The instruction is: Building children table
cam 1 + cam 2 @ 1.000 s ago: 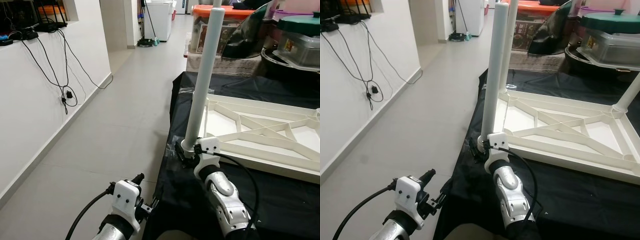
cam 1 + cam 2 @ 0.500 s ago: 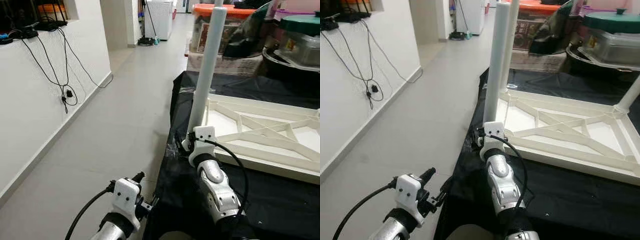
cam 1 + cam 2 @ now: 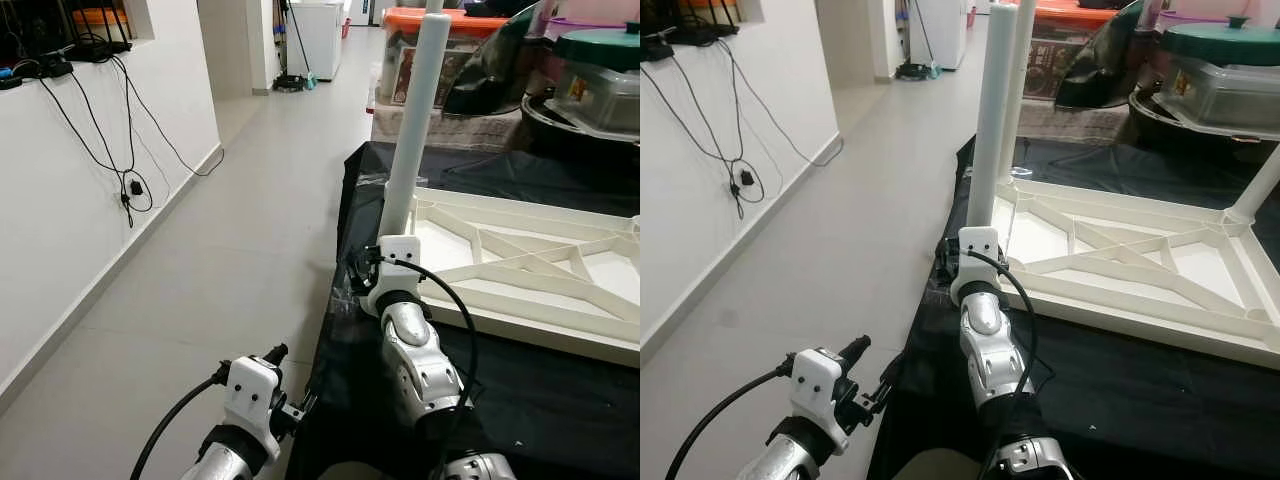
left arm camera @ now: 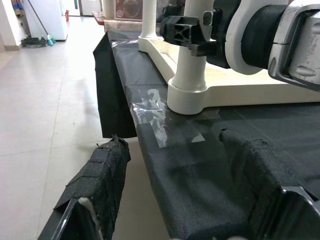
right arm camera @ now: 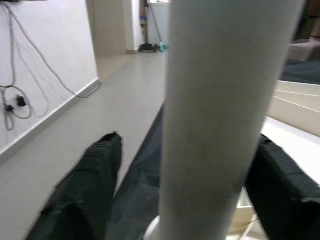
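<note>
R tool [image 3: 372, 268] straddles upright table leg [image 3: 418, 115], arm extended.

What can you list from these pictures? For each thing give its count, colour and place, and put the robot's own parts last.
Table top: one, cream, lying upside down on the black cloth, ribs facing up.
Table legs: three, white, upright at the frame's corners; near leg, one behind it, one at the far right.
Black cloth: one, covering the work surface.
Clear tape: two patches, one on the cloth's corner by the near leg's socket, one farther back along the edge by the leg behind.
Storage boxes: one with an orange lid, one with a green lid, behind the table.
Cables: several, black, hanging down the left wall.
Right gripper: one, black fingers either side of the near leg, low down.
Left gripper: one, low, beside the cloth's edge, fingers apart.
</note>
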{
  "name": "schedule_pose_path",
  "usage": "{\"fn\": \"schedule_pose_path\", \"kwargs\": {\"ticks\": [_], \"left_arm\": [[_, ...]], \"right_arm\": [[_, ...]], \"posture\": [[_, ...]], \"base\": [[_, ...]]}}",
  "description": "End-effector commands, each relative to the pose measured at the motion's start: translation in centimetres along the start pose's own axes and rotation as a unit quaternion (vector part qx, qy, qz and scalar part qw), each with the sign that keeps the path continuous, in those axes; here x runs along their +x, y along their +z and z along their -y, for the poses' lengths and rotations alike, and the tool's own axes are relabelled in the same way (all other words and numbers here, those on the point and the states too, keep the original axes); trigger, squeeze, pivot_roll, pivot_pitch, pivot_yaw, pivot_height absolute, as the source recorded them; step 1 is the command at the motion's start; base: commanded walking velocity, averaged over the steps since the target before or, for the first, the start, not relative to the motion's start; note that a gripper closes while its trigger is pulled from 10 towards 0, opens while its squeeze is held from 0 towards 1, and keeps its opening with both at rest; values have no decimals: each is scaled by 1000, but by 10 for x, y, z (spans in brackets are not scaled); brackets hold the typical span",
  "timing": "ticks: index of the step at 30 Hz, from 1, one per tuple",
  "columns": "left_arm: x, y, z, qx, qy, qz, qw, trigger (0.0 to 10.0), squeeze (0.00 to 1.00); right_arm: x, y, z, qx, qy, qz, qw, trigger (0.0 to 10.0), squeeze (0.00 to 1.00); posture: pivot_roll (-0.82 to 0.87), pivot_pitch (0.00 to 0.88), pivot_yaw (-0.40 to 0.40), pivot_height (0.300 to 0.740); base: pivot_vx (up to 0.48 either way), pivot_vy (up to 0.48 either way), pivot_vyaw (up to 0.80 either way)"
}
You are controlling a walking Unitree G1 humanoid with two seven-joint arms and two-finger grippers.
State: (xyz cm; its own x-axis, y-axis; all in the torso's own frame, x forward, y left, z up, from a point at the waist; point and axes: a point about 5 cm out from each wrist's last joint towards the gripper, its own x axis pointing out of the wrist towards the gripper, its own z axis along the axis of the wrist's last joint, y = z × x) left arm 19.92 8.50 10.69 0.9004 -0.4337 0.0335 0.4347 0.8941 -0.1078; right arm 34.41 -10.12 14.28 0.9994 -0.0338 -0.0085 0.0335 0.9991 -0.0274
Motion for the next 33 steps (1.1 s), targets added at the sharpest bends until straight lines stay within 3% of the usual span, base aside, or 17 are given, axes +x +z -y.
{"fn": "schedule_pose_path", "kwargs": {"ticks": [1,5,17,18,19,20,26,28,33], "left_arm": [[0,-6,1,-3,1,-16,1000,10000,0],[-1,-6,2,-4,0,-17,1000,10000,0],[-2,-7,2,-6,1,-19,1000,10000,0],[-2,-7,2,-6,1,-19,1000,10000,0],[-2,-7,1,-7,1,-20,1000,10000,0],[-2,-7,1,-7,1,-20,1000,10000,0],[-2,-7,1,-7,0,-21,1000,10000,0],[-1,-7,1,-6,2,-20,1000,10000,0],[-1,-6,1,-6,3,-19,1000,10000,0]], "right_arm": [[1,-2,2,2,-26,-17,1000,0,0],[-1,-7,9,5,-56,-33,998,0,0],[-4,-14,18,5,-67,-47,997,0,0],[-3,-12,15,13,-49,-38,998,4000,0],[-4,-9,13,27,-30,-31,999,10000,0],[-4,-7,9,35,-11,-24,999,10000,1000],[-4,-4,4,38,-7,-20,999,10000,1000],[0,0,0,37,-21,-22,999,10000,0],[5,4,-4,46,-40,-25,998,10000,0]], "posture": [[39,0,-41,740],[38,0,-39,740],[38,0,-38,740],[34,0,-34,740],[27,0,-28,740],[27,0,-28,740],[35,0,-30,740],[41,0,-35,740],[39,0,-34,740]], "base": [[0,0,0],[0,0,0],[0,0,0],[0,0,0],[0,0,0],[0,0,0],[0,0,0],[0,0,0],[0,0,0]]}}
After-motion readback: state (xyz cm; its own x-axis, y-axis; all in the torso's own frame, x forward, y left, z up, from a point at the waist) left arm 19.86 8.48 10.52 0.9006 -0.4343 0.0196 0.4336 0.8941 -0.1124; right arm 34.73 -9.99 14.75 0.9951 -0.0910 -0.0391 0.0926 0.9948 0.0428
